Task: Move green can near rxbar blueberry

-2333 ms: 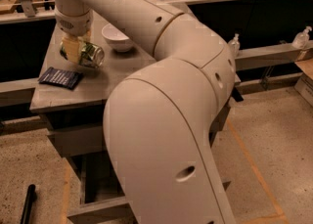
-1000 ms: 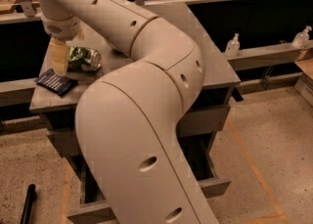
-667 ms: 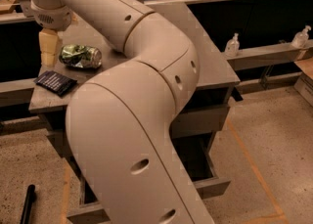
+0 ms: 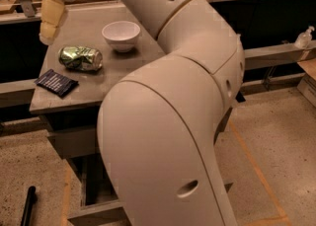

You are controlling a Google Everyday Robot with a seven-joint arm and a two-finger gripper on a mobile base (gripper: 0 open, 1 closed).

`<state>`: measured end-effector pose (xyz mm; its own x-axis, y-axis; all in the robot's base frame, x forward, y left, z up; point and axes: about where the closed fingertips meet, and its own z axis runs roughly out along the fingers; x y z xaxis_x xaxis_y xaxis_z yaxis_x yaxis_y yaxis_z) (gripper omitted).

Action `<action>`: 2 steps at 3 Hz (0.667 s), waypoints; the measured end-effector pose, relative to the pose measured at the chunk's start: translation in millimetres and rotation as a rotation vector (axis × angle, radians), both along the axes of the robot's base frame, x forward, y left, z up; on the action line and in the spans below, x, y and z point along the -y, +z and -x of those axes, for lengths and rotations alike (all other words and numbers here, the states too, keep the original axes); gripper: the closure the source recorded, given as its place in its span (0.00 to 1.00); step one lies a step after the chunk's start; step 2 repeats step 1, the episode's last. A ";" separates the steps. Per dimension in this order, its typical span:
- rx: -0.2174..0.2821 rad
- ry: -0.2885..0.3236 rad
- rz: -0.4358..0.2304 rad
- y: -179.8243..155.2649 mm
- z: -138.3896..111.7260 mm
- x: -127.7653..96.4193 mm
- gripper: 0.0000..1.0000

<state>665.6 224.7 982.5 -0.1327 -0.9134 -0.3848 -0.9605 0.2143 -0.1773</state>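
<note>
The task looks all but done, so the step in hand is, by my reading, drawing the arm (image 4: 168,121) clear. That is best done upward and back, not low across the tabletop (image 4: 81,25). The green can (image 4: 80,57) lies on its side and would roll at a light knock, which argues for a rise before any sideways swing. It lies below the fingers (image 4: 52,10) and a little to their right, free of them. The rxbar blueberry (image 4: 56,82) lies flat further below them, at the tabletop's near left corner. The can is just beside it, a thin gap seeming to show between the two. A white bowl (image 4: 121,35) stands well right of the fingers, beyond the can, and should be left alone.

The arm's bulky near link fills the foreground. From its bend the arm reaches up and left across the tabletop to the wrist at the top left. The gripper (image 4: 48,33) hangs there, pointing down over the tabletop's far left edge, above the can and holding nothing. Whether its fingers are apart or together I cannot tell.
</note>
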 end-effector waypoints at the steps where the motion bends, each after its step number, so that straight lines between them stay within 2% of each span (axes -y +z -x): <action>1: 0.006 -0.001 -0.008 -0.8 -2.4 -2.6 0.00; 2: 0.006 -0.001 -0.008 -0.8 -2.4 -2.6 0.00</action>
